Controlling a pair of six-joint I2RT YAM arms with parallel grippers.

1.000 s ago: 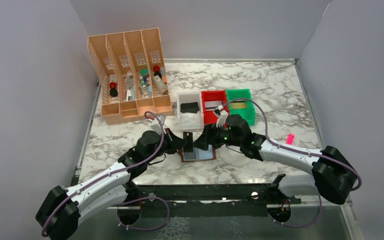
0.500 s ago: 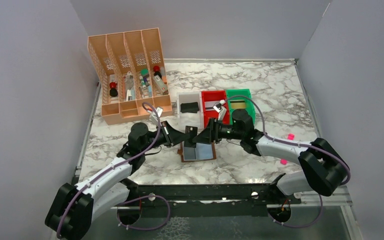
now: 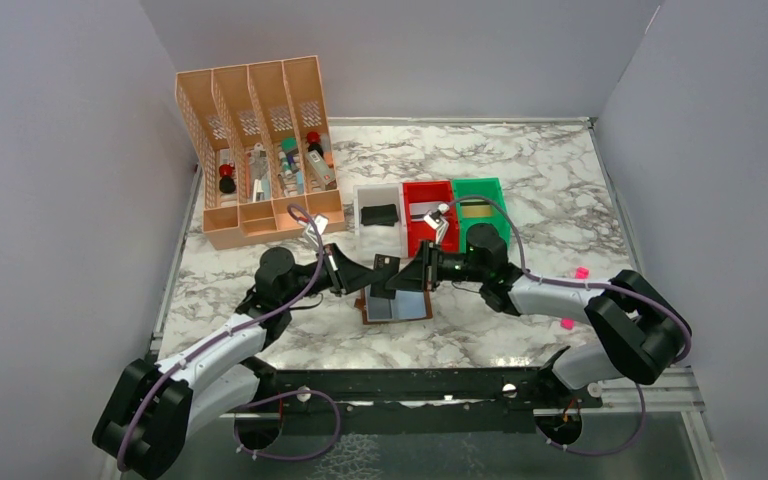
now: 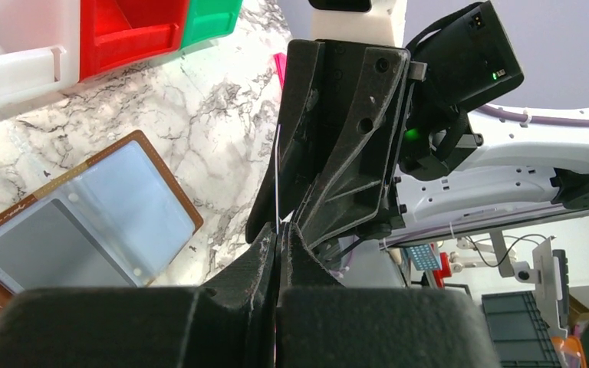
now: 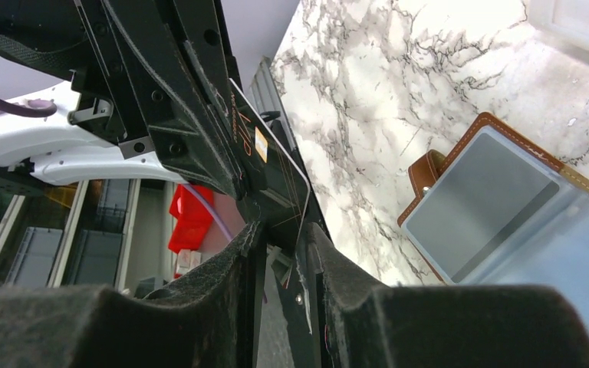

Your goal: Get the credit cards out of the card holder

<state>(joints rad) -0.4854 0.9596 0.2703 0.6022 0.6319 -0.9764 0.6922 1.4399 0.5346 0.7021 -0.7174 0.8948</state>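
Left wrist view: left hand [image 4: 278,234] is pressed together, pinching one edge of a dark credit card [image 5: 268,163] held clear of the bench [image 4: 222,100]; right hand [image 5: 284,234] straddles the same card, one finger close to each face; whether they grip it cannot be told; card holder [image 4: 84,222] lies open on the bench just below both hands, clear sleeves upward; grey card [image 5: 475,192] sits in one sleeve; red bin [image 4: 134,34] stands beyond.

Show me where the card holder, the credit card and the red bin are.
card holder [image 3: 400,307], top view, clear inner sleeve
credit card [image 5: 264,149], right wrist view, printed face
red bin [image 4: 123,46], left wrist view, outer wall
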